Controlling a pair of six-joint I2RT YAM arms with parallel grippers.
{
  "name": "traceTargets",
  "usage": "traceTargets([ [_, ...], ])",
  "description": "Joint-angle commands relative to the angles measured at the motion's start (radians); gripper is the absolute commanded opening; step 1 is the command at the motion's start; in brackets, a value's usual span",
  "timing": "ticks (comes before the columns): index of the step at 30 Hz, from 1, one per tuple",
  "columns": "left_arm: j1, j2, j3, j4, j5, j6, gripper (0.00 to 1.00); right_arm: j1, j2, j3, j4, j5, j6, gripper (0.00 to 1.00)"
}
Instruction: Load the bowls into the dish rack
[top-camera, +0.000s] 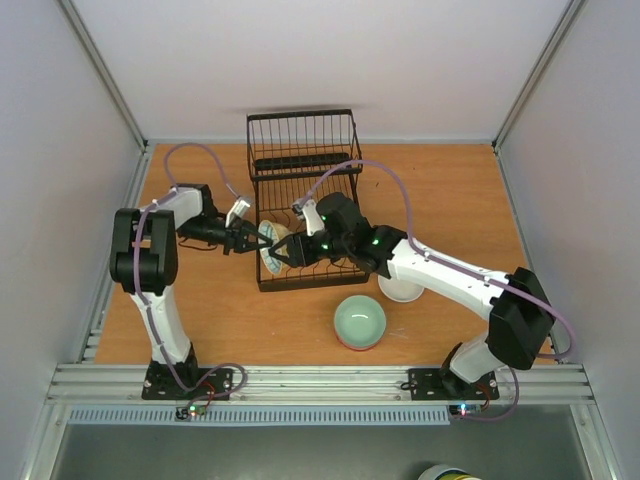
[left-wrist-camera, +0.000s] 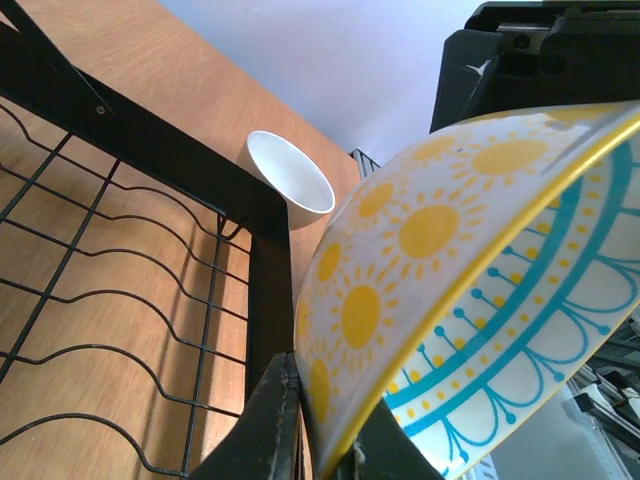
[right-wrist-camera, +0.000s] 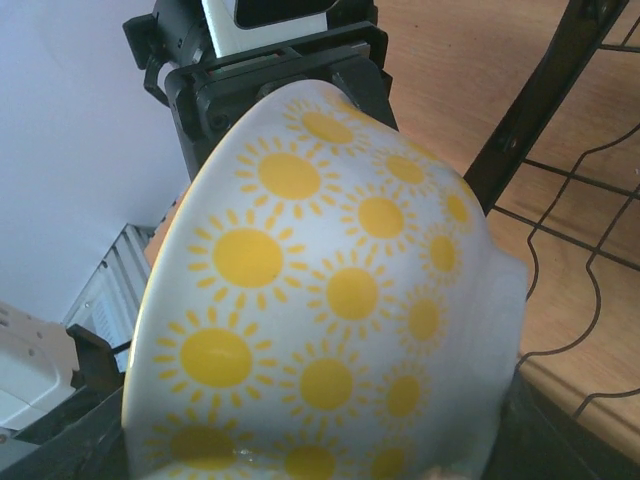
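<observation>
Where the table (top-camera: 215, 320) lies nearest the arm bases, a pale green bowl (top-camera: 359, 322) sits upright and untouched. Just beyond it a white bowl (top-camera: 399, 290) rests partly under the right arm's forearm. Both seem to be waiting their turn.

Further in, at the front left corner of the dish rack (top-camera: 305, 162), the two arms meet over a sun-patterned bowl (top-camera: 271, 247). It is held off the table and tipped onto its edge. The left gripper (top-camera: 247, 240) is clamped on its rim: in the left wrist view one finger lies against the yellow-sun outside and the other against the blue-patterned inside. The right gripper (top-camera: 291, 251) comes at the opposite side. Its wrist view shows dark fingers low on either side of the bowl, but I cannot tell whether they are pressing on it or only standing around it.

This looks like a handover or a shared steadying hold. The bowl is probably on edge so that it can slide down between the curved wires rather than lie flat across them.

Beyond the bowl the rack floor shows bare wavy wires, so no bowl appears to be loaded yet. At the far end the upright basket part stands against the back wall.
</observation>
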Motion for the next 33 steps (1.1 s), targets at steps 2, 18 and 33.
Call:
traceTargets([
  [2,-0.004,-0.064,0.041,-0.302,0.11,0.088,0.0,-0.01,0.043,0.02,-0.046,-0.045,-0.032,0.02],
  [18,0.037,-0.118,0.101,-0.302,0.137,-0.049,0.99,-0.01,-0.058,0.077,-0.18,0.165,-0.16,0.01],
  [33,0.109,-0.39,0.274,-0.269,0.08,-0.238,0.99,-0.019,-0.042,0.164,-0.289,0.329,-0.241,0.01],
])
